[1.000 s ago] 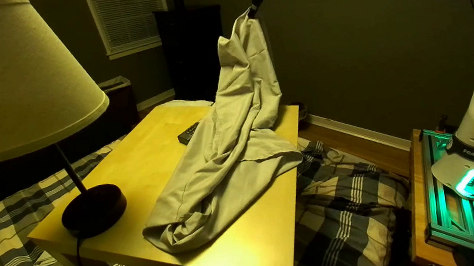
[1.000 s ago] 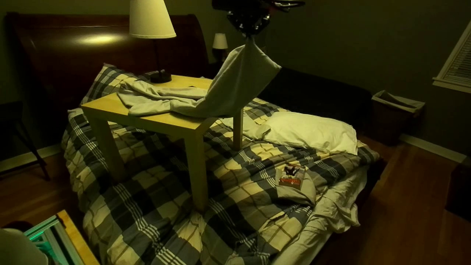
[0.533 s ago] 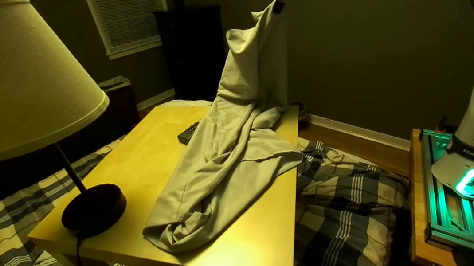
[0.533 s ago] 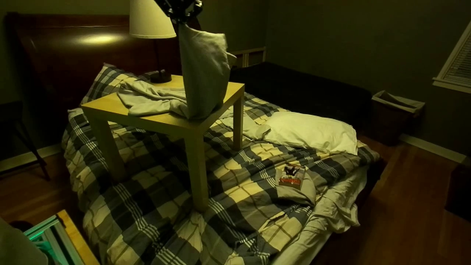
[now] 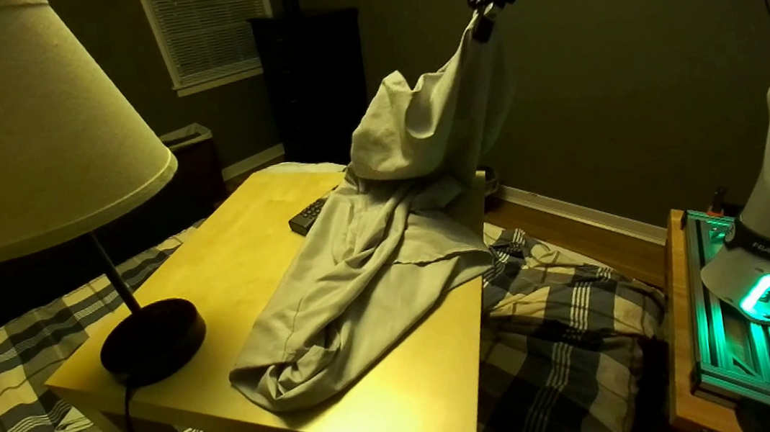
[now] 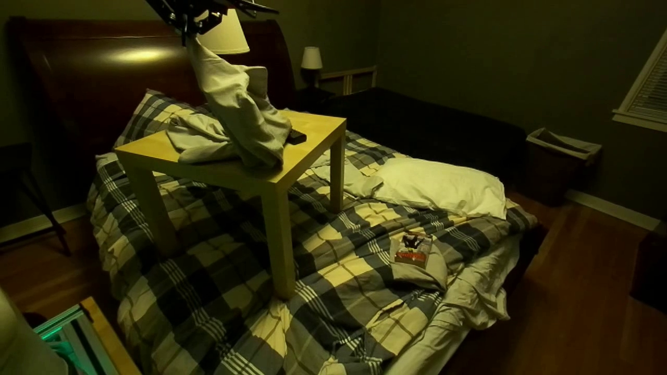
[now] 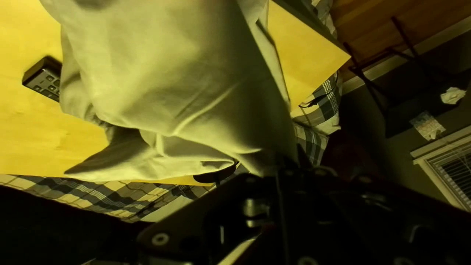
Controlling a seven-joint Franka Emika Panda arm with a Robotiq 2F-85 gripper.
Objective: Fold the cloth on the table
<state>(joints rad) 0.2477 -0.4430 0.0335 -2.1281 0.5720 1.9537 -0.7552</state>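
In an exterior view the tool (image 5: 482, 22) is clamped on one end of the cloth (image 5: 373, 228), upper right of frame; the rest slants down-left over the tabletop (image 5: 228, 241), so imo the fold should head that way, lengthwise.

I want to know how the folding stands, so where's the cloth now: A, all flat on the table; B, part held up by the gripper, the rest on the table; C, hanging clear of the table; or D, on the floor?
B: the gripper pinches a raised part of the cloth, while the rest lies wrinkled on the table.
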